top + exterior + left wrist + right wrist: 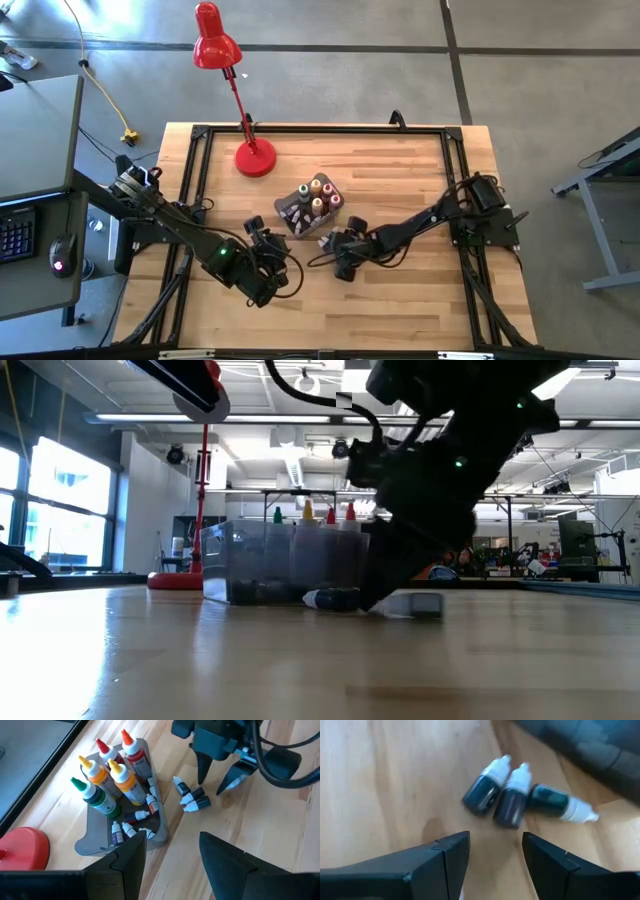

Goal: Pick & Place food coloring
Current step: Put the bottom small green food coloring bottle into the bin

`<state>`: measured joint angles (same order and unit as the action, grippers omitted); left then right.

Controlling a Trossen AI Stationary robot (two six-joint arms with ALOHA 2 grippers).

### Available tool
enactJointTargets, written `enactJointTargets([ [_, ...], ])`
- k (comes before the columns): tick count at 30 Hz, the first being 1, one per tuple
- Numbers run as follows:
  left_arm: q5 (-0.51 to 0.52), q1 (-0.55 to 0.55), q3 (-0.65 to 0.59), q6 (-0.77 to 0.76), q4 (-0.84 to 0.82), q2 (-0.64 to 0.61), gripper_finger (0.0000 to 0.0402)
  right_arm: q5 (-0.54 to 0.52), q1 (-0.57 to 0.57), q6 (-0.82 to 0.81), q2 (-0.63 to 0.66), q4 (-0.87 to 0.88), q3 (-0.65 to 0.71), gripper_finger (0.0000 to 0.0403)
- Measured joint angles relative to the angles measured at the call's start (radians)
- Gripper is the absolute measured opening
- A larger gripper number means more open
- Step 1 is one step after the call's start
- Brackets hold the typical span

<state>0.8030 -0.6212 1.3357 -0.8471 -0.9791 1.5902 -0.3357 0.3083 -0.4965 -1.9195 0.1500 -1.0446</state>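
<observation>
Three small dark food coloring bottles (192,799) (512,800) with white caps lie on their sides on the wood, close together beside the grey bin (95,840). Inside the bin (312,207), several taller red, yellow and green bottles (117,772) stand upright, and tiny white-capped ones (132,825) lie on its floor. My right gripper (216,780) (495,845) is open, tilted down, with its fingertips just short of the three loose bottles. My left gripper (172,855) is open and hovers above the table near the bin, facing the bottles.
A red desk lamp stands on its round base (255,158) at the far left of the table, its base (22,847) close behind the bin. Black frame rails (320,130) run along the table's edges. Bare wood (400,300) lies toward the near edge.
</observation>
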Motion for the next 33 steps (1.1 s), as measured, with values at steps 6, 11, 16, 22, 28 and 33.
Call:
enactJointTargets([
  [6, -0.004, 0.000, 0.000, 0.000, 0.003, 0.000, 0.0179, -0.004, 0.014, 0.129, 0.004, 0.072, -0.003, 0.0177],
  [11, -0.003, 0.000, 0.000, 0.000, 0.003, 0.000, 0.0179, -0.001, 0.021, 0.354, 0.054, 0.160, -0.014, 0.0177],
  [16, -0.008, 0.000, 0.000, -0.027, 0.010, 0.000, 0.0179, 0.002, 0.022, 0.295, 0.191, 0.247, -0.048, 0.0177],
  [22, -0.008, 0.000, 0.000, -0.033, 0.012, 0.000, 0.0179, 0.081, 0.067, -0.014, 0.332, 0.345, -0.034, 0.0177],
  [28, -0.005, 0.000, 0.000, 0.002, 0.010, 0.000, 0.0179, 0.108, 0.172, 0.360, 0.335, 0.290, 0.082, 0.0177],
  [33, 0.001, 0.000, 0.000, 0.007, 0.011, 0.000, 0.0179, 0.273, 0.160, 0.605, 0.330, -0.015, 0.187, 0.0177],
])
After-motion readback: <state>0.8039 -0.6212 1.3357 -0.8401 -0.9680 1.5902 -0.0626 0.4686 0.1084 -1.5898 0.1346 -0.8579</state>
